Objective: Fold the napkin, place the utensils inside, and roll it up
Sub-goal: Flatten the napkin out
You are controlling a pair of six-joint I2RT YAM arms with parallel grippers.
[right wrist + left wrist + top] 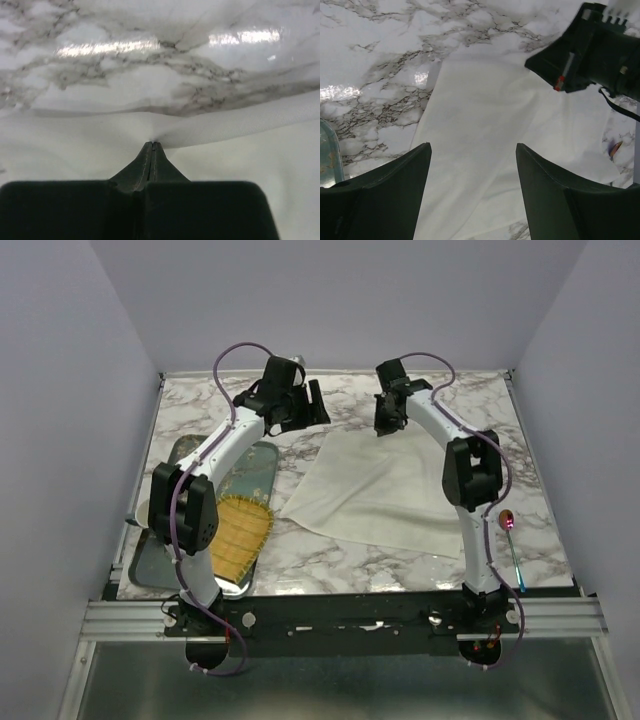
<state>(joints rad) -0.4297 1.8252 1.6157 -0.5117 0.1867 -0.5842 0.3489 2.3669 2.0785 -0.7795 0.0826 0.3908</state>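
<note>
Now, the bench [400,565]: slick marble, so I judge that a pull from one side may slide the whole cloth instead of folding it.
The napkin [385,490]: lies flat and unfolded mid-bench, skewed to the bench edges, with its far edge under my two wrists.
My right arm: reaches forward over the napkin, elbow raised, wrist dipped to the far edge.
My left arm: arches from its base toward the napkin's far left, wrist held above the bench.
My right end effector [151,146]: closed tight on a small pucker of the napkin's far hem. So little cloth sits between the tips that it could slip free when lifted.
My left end effector [472,150]: wide open, holding nothing, hanging above the napkin's left side. With only one point pinched, the fold could come over crooked.
The spoon [513,550]: on the bench beside my right arm's base, well apart from the napkin. A careless sweep back could knock it.
</note>
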